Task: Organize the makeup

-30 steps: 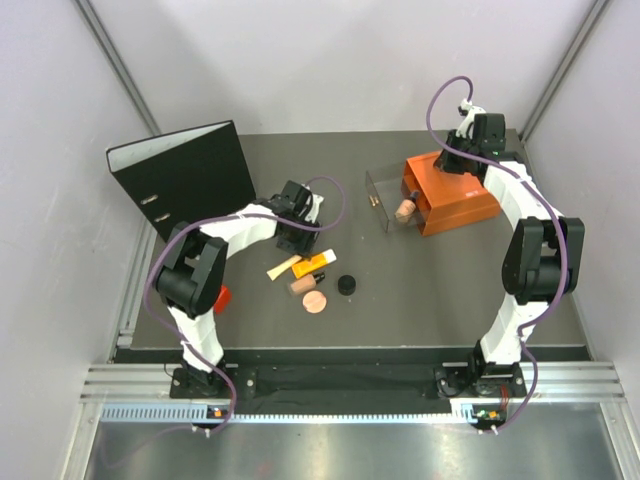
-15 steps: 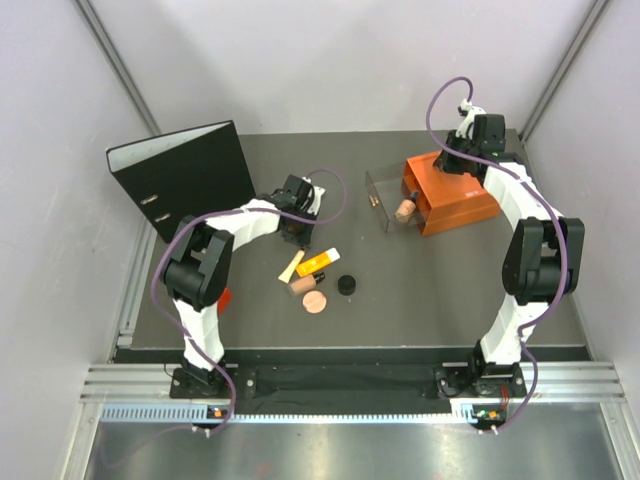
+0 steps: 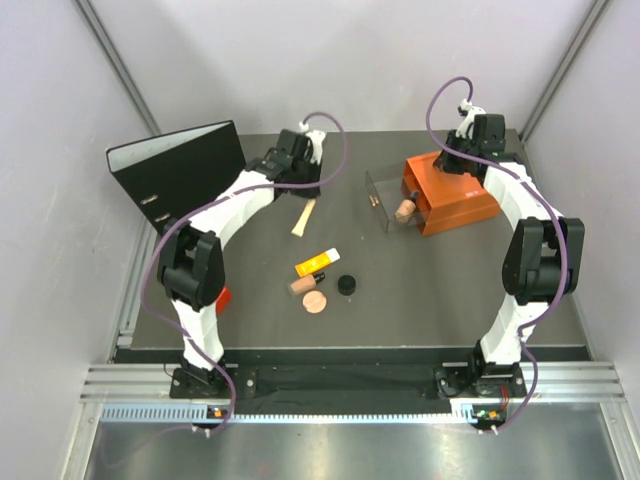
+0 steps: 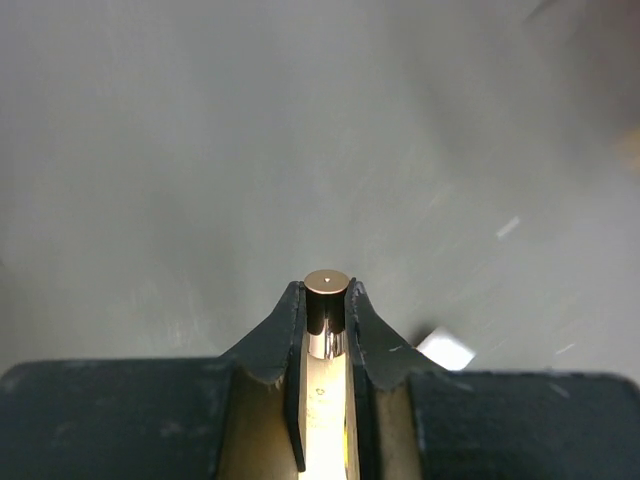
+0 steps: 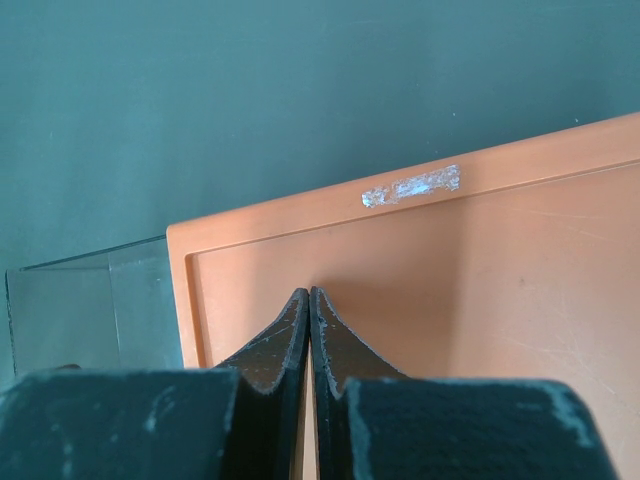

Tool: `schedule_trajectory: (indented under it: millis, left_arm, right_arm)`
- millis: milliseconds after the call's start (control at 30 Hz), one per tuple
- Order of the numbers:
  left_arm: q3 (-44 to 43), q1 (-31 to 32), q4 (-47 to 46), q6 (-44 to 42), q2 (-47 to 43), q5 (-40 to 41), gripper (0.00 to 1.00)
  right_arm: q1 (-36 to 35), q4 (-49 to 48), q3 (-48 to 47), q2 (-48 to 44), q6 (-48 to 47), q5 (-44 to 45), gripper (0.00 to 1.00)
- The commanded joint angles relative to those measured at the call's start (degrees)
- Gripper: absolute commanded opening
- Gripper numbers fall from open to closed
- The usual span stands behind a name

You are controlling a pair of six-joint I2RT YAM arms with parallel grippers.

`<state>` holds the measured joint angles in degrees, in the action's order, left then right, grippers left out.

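A black binder (image 3: 185, 172) stands upright at the far left. A small red object (image 3: 222, 297) lies low beside the left arm's upper link. That arm stretches long and nearly straight toward the back of the table (image 3: 420, 280), with its wrist just past the binder's right edge.

The left gripper (image 4: 326, 292) is clamped on the cream stick (image 3: 303, 218), its jaws parted only by the stick's width. From above, the stick's long axis runs from far-right to near-left, and it projects from the gripper toward the near side. The wrist camera adds what the overhead view cannot show. The stick lies in line with the fingers, and its dark glossy end pokes just beyond their tips.

The other cosmetics sit near the front centre, well apart from the stick. The orange-yellow tube (image 3: 317, 263) lies slanted near-left to far-right. A small brown bottle (image 3: 302, 285) is just beside it, with the round compact (image 3: 315, 302) nearer and the black jar (image 3: 346, 285) to the right.

Further right, a clear panel (image 3: 378, 190) stands before the orange box (image 3: 460, 205). The right arm rises to a high elbow and reaches back over that box. The right gripper (image 5: 308, 297) has its jaws pressed together with nothing between them, above the box's flat top. Whether it touches the box cannot be told.
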<state>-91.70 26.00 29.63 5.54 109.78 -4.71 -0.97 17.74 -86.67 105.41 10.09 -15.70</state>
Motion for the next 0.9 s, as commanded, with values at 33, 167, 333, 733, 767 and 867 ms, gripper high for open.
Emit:
schedule_trajectory:
  millis: [33, 167, 333, 733, 767, 867]
  left_arm:
    - [-8.8, -0.1, -6.6, 7.2, -3.5, -6.3, 0.0]
    - [-10.6, -0.1, -15.5, 15.3, -2.5, -13.9, 0.0]
    - [-12.2, -0.1, -28.9, 29.9, 1.7, -21.9, 0.0]
    - [-15.2, 3.5, -49.7, 52.3, 11.2, -24.6, 0.0]
    - [-15.3, 3.8, -49.9, 52.6, 11.5, -24.2, 0.0]
    - [-15.9, 5.0, -50.4, 52.0, 13.1, -23.5, 0.0]
  right_arm:
    - [0.2, 10.5, 1.7, 4.0, -1.3, 1.6, 0.0]
    - [0.2, 10.7, 1.9, 4.0, -1.4, 1.7, 0.0]
    - [0.2, 10.7, 2.4, 4.0, -1.5, 1.7, 0.0]
    - [0.2, 10.7, 2.7, 4.1, -1.6, 1.4, 0.0]
    - [0.2, 10.7, 2.7, 4.1, -1.6, 1.4, 0.0]
    - [0.2, 10.6, 2.7, 4.0, -1.7, 1.4, 0.0]
